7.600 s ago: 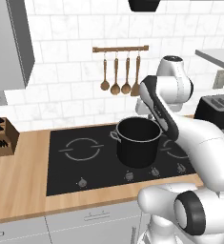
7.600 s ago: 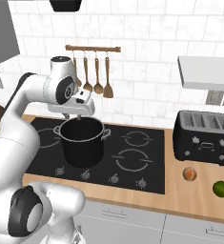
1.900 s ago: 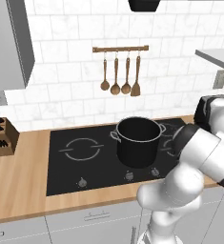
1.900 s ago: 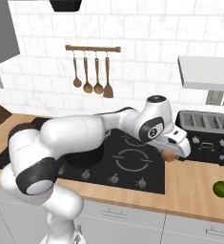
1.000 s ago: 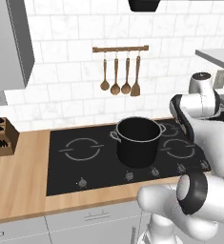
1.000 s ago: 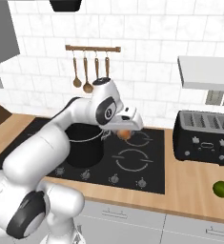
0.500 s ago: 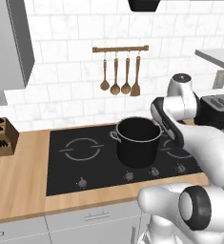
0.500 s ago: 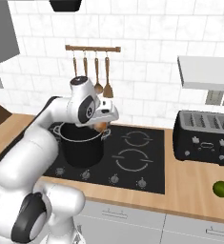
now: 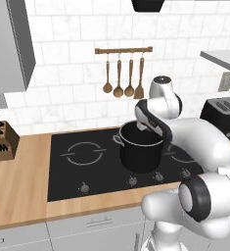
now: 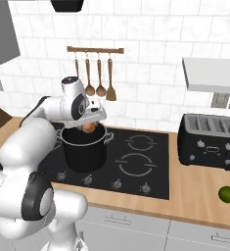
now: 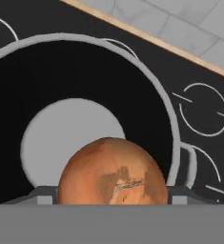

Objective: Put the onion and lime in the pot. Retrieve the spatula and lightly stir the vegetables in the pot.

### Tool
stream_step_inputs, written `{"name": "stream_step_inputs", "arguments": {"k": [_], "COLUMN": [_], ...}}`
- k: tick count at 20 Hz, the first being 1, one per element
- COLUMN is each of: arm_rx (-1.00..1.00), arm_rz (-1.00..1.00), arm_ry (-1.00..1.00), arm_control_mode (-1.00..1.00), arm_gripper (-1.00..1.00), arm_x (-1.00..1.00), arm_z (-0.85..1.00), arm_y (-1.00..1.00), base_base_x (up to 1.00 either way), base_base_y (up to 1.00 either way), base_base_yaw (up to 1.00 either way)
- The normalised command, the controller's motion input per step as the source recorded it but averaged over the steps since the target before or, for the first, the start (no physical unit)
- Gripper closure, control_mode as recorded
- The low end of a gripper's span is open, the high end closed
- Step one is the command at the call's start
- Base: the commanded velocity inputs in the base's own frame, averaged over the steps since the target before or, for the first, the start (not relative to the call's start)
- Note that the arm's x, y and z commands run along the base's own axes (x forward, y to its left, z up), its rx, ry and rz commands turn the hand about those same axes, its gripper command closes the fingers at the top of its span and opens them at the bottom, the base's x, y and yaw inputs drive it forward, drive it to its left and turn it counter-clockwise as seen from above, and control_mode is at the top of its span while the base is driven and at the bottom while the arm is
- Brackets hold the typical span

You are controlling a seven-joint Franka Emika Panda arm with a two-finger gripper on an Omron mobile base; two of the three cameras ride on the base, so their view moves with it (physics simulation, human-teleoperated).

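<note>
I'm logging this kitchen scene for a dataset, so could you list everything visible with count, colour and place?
pot: 1, black with silvery rim, on the middle burner of the stove
onion: 1, orange-brown, held over the open pot
lime: 1, green, on the counter right of the stove
stove: 1, black, set in the counter
toaster: 1, black, on the counter right of the stove
utensils: 4, wooden, hanging from a rail on the wall
knife block: 1, brown, on the counter left of the stove
counter: 1, light wood
gripper: 1, dark fingers on a white arm, above the pot, shut on the onion
</note>
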Motion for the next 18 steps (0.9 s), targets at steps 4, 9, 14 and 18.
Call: {"name": "stream_step_inputs", "arguments": {"k": [4, 9, 14, 18], "arm_rx": [0.0, 0.0, 0.0, 0.0], "arm_rz": [0.04, 0.05, 0.03, 0.01], "arm_ry": [0.06, 0.0, 0.0, -0.03], "arm_control_mode": [-1.0, -1.0, -1.0, -1.0], "arm_gripper": [1.0, -1.0, -1.0, -1.0], "arm_x": [0.41, 0.11, 0.06, 0.11], "arm_z": [-0.62, -0.34, -0.26, 0.08], "arm_y": [0.03, 0.03, 0.11, 0.0], "base_base_x": [0.0, 0.0, 0.0, 0.0], "base_base_y": [0.0, 0.0, 0.0, 0.0], "base_base_yaw": [0.0, 0.0, 0.0, 0.0]}}
